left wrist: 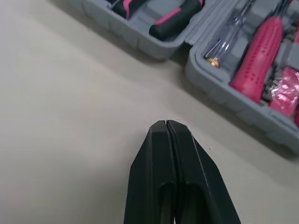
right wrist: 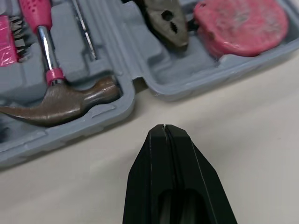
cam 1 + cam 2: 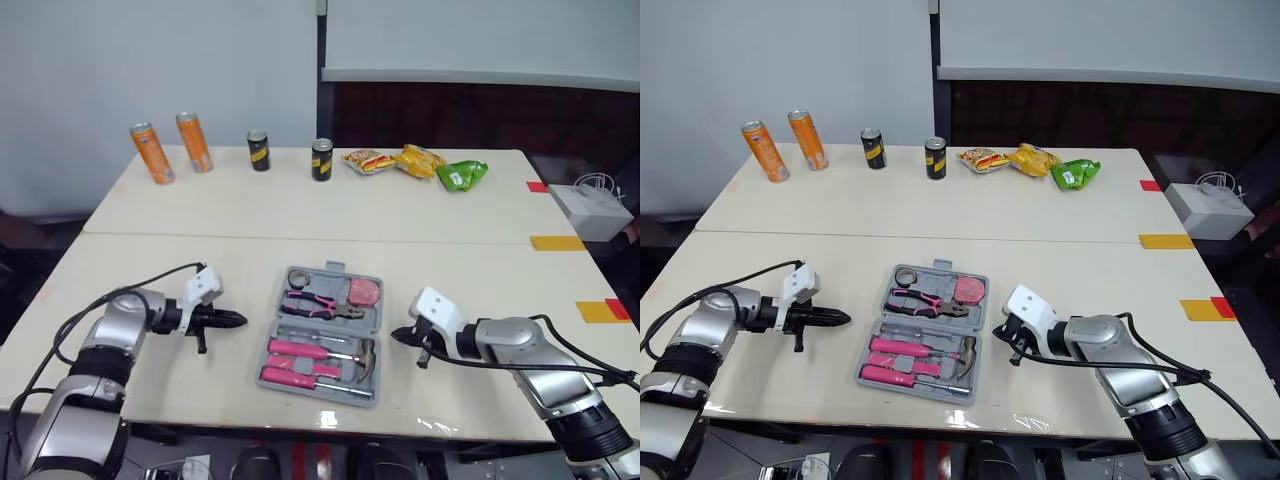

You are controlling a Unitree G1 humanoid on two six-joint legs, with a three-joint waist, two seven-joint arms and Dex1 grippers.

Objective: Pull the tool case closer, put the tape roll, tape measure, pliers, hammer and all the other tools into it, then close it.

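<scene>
Tool case, open, between left hand and right hand; 2 hands fully narrow, empty.

Open grey tool case holds pliers, hammer, tape measure, tape roll.

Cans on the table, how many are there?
4, along the far edge of the table, left to right: first orange can, second orange can, first black can, second black can beside the snack packets. None seems hidden.
</scene>
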